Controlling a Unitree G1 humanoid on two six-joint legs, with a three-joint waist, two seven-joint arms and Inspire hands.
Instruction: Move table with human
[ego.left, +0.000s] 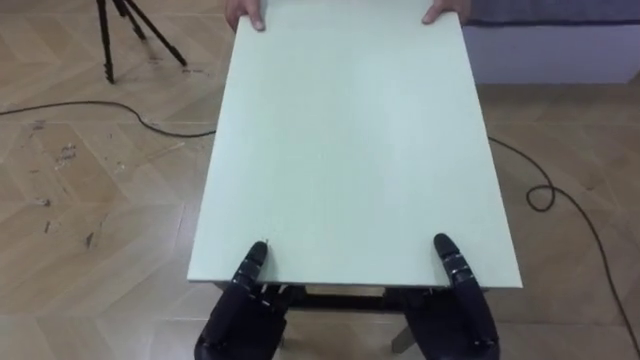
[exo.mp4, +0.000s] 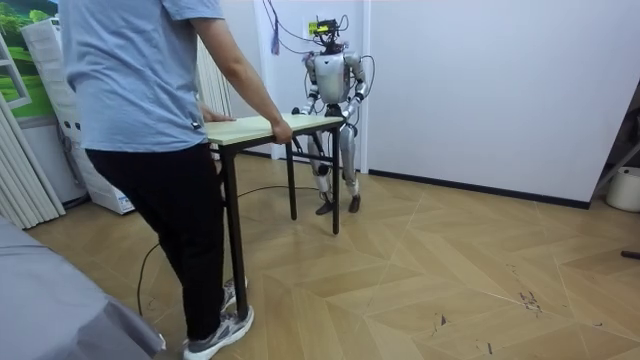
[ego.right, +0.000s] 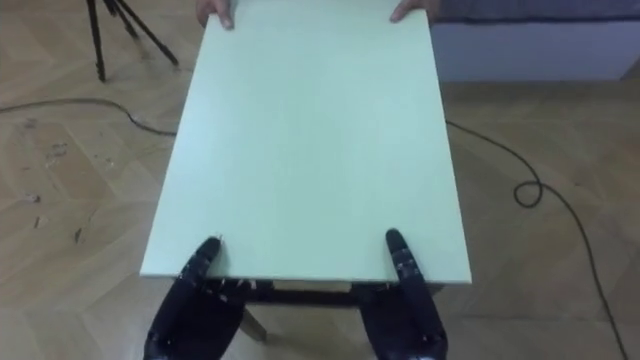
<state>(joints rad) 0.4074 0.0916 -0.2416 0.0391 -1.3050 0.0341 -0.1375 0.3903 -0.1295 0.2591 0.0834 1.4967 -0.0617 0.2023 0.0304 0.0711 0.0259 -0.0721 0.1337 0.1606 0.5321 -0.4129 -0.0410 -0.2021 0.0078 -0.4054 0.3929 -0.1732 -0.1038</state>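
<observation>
Left eye view: table edge gripped
Left hand and right hand clamp it, thumbs on top; judged rigid, fairly heavy; short edges hold best

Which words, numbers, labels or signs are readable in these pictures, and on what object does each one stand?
No text can be read in any view.
The table top: plain, no print.
The person's shirt: a small dark mark near the hem, too small to read.
The poster at the room view's left: a green picture, no legible letters.
</observation>
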